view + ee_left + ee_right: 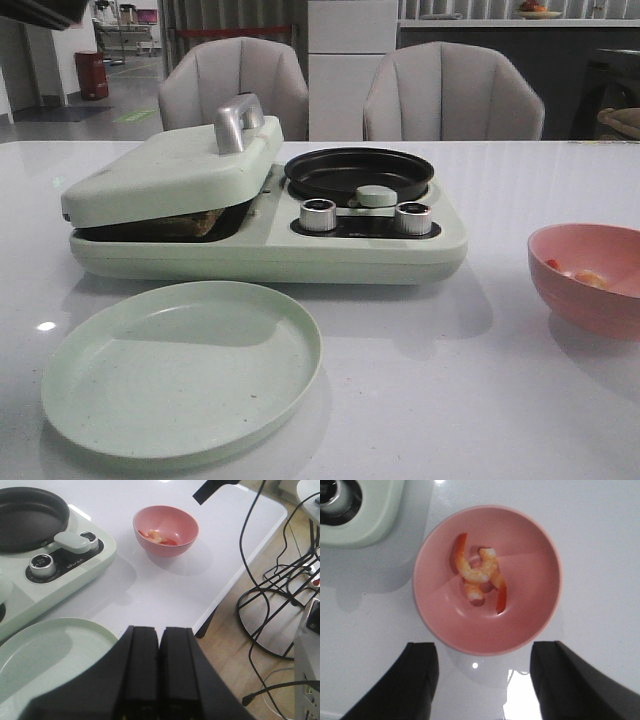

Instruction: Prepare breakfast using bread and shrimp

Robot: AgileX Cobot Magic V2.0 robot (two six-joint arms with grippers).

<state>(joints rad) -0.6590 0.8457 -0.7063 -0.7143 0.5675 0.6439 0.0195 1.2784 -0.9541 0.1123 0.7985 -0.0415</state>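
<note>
Nearest you in the front view, the pale green plate (180, 370) lay empty on the white table (420, 400), its rim just short of the green breakfast cooker (270, 245), with bare tabletop to its right. Your left gripper (159, 670) hung above the plate's edge, fingers pressed together with nothing between them; close by, the table's corner gave way to floor and black cables (280, 580). To the right, the pink bowl (590, 275) was cut off by the front view's edge. Your right gripper (485, 680) hovered directly over it, fingers spread wide and empty, and the shrimp (479, 577) lay curled together in the bowl's bottom. Farther back, the cooker's lid (170, 165) sat tilted and partly raised; the bread (190, 222) showed only as a brown edge in the dark gap beneath. Beside it the black pan (358, 172) sat open, two chairs (450, 95) beyond.
</note>
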